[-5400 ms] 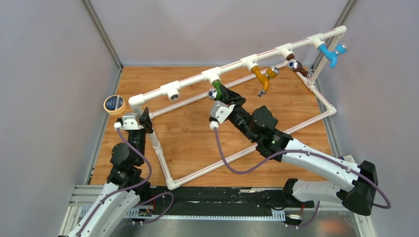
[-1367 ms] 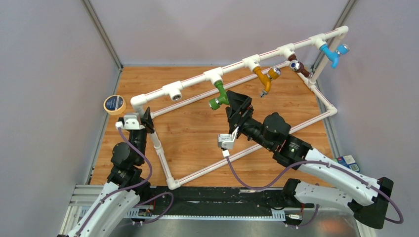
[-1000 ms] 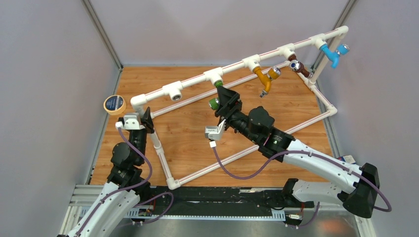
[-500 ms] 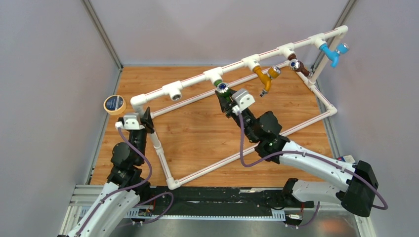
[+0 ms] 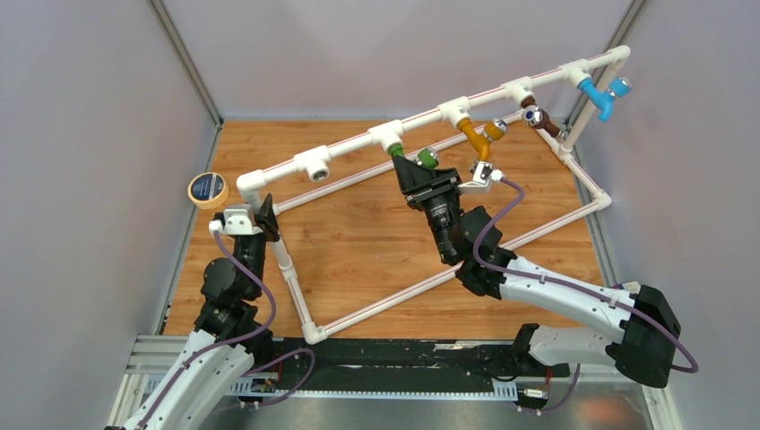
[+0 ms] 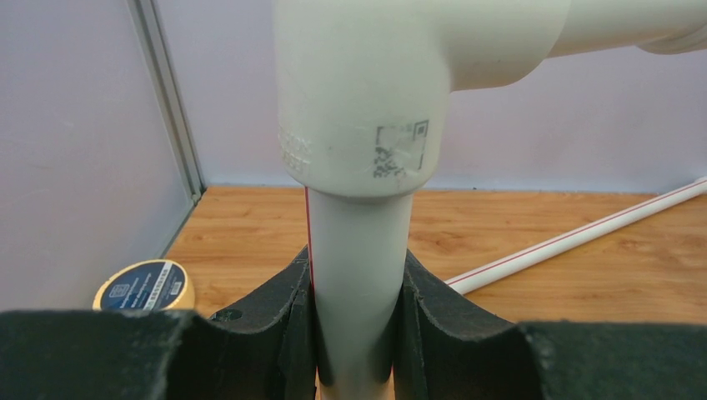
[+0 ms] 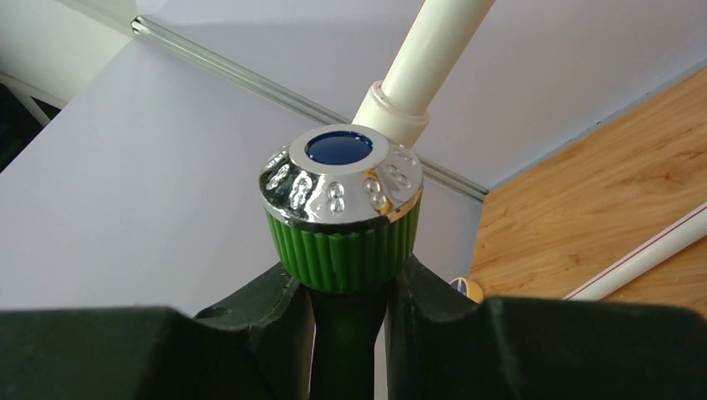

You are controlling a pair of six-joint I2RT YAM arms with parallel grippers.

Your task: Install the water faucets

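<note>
Right wrist view: the right end effector (image 7: 348,287) had just pinched the green faucet (image 7: 343,246) under its knob (image 7: 340,171) and twisted it round. It sat in the white fitting (image 5: 387,137), probably screwing tighter.

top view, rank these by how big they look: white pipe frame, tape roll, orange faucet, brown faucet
1. white pipe frame, by far the largest
2. orange faucet and tape roll, too close to rank
3. brown faucet, slightly smaller

Overhead view, two close wrist views
</note>
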